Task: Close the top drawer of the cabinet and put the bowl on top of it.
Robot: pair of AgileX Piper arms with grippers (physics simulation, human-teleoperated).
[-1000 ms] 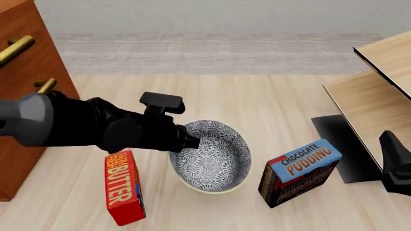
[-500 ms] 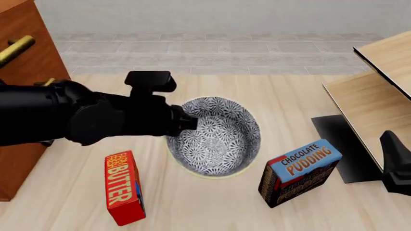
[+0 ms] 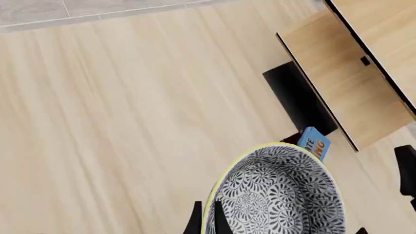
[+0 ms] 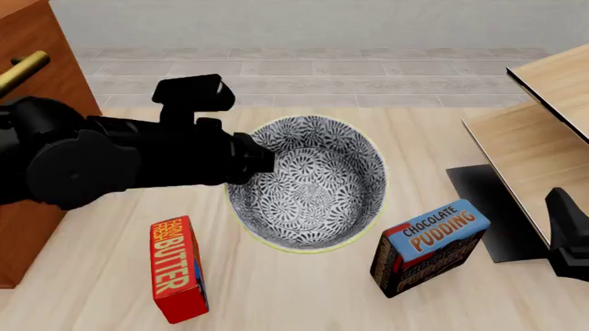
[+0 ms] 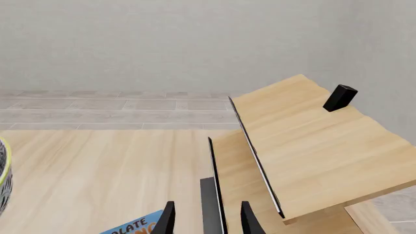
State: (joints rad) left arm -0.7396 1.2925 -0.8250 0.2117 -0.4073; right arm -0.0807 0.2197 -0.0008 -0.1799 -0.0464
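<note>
Left gripper [image 3: 206, 219] pinching bowl [image 3: 276, 195] rim; pudding box [image 3: 314, 144] beyond bowl.

A pale wood tabletop [image 4: 304, 296] fills the lower frame. Behind it lie grey floor tiles [image 4: 304, 76] and a plain wall [image 4: 304, 21]; light-wood furniture [image 4: 552, 117] stands at right.

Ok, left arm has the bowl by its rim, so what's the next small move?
Probably carry it left toward the cabinet, gaining height. The left gripper pinches the bowl at its rim, seemingly off the table, level with the cabinet's front, not above its top. The top isn't in view, so go slowly.
</note>
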